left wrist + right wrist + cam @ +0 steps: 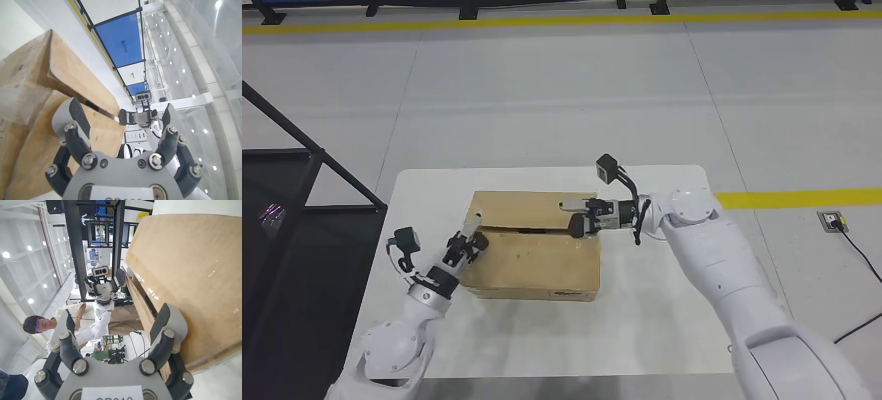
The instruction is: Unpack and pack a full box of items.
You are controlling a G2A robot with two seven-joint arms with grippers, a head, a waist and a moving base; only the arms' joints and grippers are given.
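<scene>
A brown cardboard box (532, 245) stands in the middle of the white table (662, 320), its top flaps lying almost shut with a narrow gap along the seam. My left gripper (468, 244) sits open at the box's left end, one finger (78, 115) resting against the flap (102, 132) and the other in free air. My right gripper (577, 217) is open at the box's right end, level with the seam, one finger (160, 321) touching the top flap (189, 266). The box's contents are hidden. Each wrist view shows the other gripper across the box, the right gripper (139, 117) and the left gripper (104, 283).
A black metal frame (292, 190) stands off the table's left side. The table has bare room in front of the box and to its right. A yellow floor line (792, 198) runs behind the right arm.
</scene>
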